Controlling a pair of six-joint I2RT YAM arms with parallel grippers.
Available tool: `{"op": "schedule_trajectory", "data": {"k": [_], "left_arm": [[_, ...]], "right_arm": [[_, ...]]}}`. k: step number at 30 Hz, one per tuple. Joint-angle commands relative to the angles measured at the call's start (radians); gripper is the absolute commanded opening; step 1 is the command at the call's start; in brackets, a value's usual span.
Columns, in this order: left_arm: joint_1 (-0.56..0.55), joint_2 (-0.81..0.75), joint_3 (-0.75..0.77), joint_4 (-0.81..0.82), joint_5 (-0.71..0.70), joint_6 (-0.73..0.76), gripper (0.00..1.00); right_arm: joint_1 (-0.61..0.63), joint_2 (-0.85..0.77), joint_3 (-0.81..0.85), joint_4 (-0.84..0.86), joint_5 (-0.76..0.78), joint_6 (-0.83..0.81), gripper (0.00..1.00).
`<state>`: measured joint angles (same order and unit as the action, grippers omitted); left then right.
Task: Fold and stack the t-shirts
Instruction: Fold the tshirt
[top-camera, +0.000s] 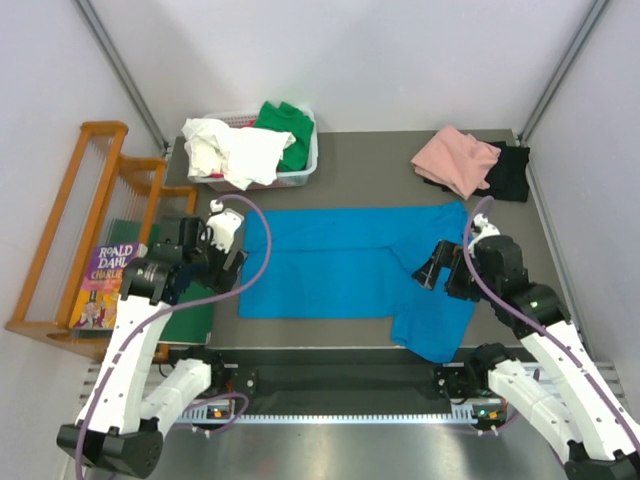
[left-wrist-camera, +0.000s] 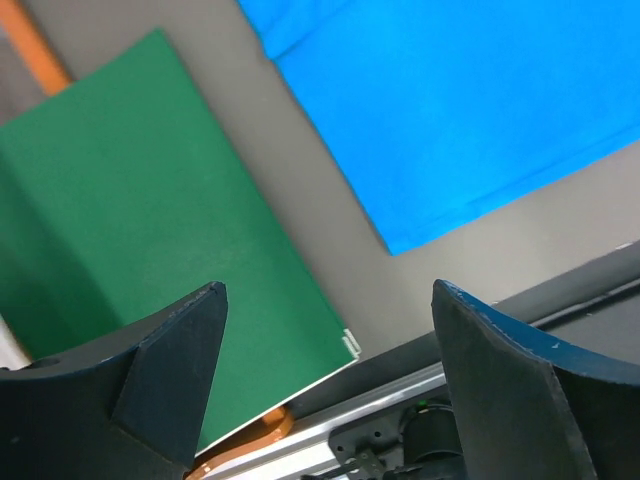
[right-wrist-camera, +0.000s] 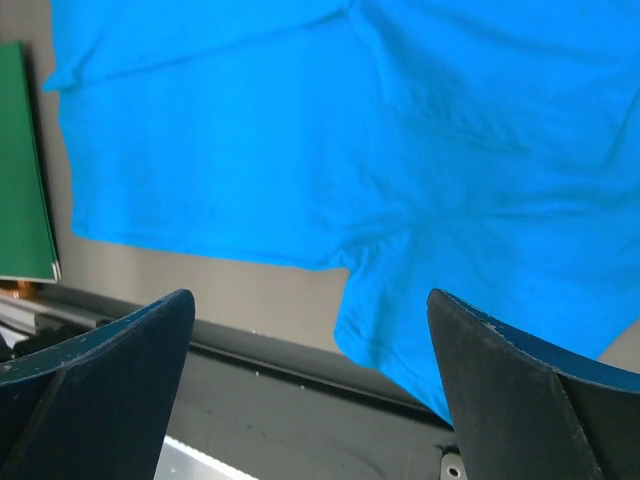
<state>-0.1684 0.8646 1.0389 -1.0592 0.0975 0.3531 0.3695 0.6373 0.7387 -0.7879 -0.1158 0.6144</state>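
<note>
A bright blue t-shirt (top-camera: 340, 265) lies spread flat across the middle of the table, one sleeve (top-camera: 435, 330) reaching the front edge. My left gripper (top-camera: 232, 262) hovers open over the shirt's left edge; its wrist view shows the blue cloth (left-wrist-camera: 470, 110) at upper right and nothing between the fingers (left-wrist-camera: 328, 290). My right gripper (top-camera: 438, 270) hangs open above the shirt's right part, its jaws (right-wrist-camera: 310, 295) empty over the blue t-shirt (right-wrist-camera: 300, 150). Pink (top-camera: 455, 160) and black (top-camera: 510, 170) t-shirts lie piled at the back right. White (top-camera: 235, 150) and green (top-camera: 285, 125) ones fill a basket.
The white basket (top-camera: 305, 172) stands at the back left. A flat dark green board (top-camera: 195, 318) (left-wrist-camera: 150, 200) lies at the table's left edge under my left arm. A wooden rack (top-camera: 70, 230) with a Roald Dahl book (top-camera: 105, 280) stands left of the table.
</note>
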Motion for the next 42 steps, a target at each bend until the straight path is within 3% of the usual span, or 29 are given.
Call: {"op": "schedule_trajectory", "data": {"k": [1, 7, 13, 17, 20, 24, 30, 38, 42], "left_arm": [[-0.003, -0.044, -0.026, -0.007, -0.054, 0.018, 0.86], [-0.042, 0.025, -0.050, 0.008, -0.085, -0.036, 0.85], [-0.161, 0.192, -0.016, 0.024, -0.104, -0.061, 0.86], [-0.226, 0.273, 0.004, 0.025, -0.085, -0.053, 0.86], [-0.286, 0.292, -0.045, 0.051, -0.119, -0.048, 0.84], [-0.374, 0.320, -0.138, 0.126, -0.177, -0.060, 0.85], [-0.376, 0.384, -0.178, 0.214, -0.202, -0.049, 0.88], [-0.376, 0.476, -0.241, 0.352, -0.214, -0.043, 0.89], [-0.373, 0.487, -0.263, 0.381, -0.220, -0.036, 0.79]], "right_arm": [[0.039, -0.010, -0.005, 0.038, 0.002, 0.027, 1.00], [0.161, 0.080, 0.031, 0.056, 0.087, 0.047, 1.00], [0.426, 0.284, 0.114, 0.055, 0.298, 0.103, 1.00], [0.668, 0.445, 0.152, 0.042, 0.424, 0.189, 1.00], [0.729, 0.536, 0.130, 0.044, 0.435, 0.257, 1.00], [0.735, 0.498, 0.062, 0.058, 0.441, 0.333, 1.00], [0.718, 0.409, 0.004, -0.002, 0.502, 0.416, 1.00], [0.714, 0.417, -0.077, 0.027, 0.456, 0.455, 1.00], [0.715, 0.409, -0.105, 0.038, 0.450, 0.461, 0.99]]}}
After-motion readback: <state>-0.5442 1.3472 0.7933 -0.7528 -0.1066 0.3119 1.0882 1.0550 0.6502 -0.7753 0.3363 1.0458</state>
